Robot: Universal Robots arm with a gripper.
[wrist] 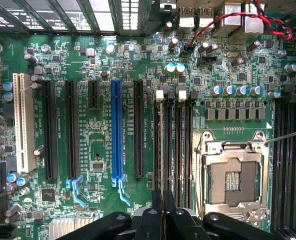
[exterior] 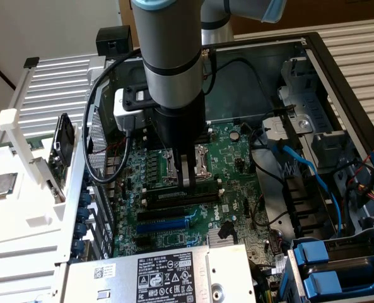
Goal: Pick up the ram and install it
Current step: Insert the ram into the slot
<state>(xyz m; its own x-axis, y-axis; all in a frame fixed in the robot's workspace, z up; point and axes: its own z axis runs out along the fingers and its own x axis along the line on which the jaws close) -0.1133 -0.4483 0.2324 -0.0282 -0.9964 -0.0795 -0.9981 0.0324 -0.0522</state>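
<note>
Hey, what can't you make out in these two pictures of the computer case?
1. Whether the tool holds the ram: in the exterior view the arm blocks it, and in the wrist view the tool itself covers that spot.
2. Ends of the memory slots: wrist view, under the tool.
3. Power supply label: exterior view, print too small.

Green motherboard (exterior: 237,164) lies in the open computer case (exterior: 338,69); empty processor socket (wrist: 235,172) near its centre; blue expansion slot (wrist: 116,132) among black slots; power supply (exterior: 155,274) along the case's near edge.
</note>
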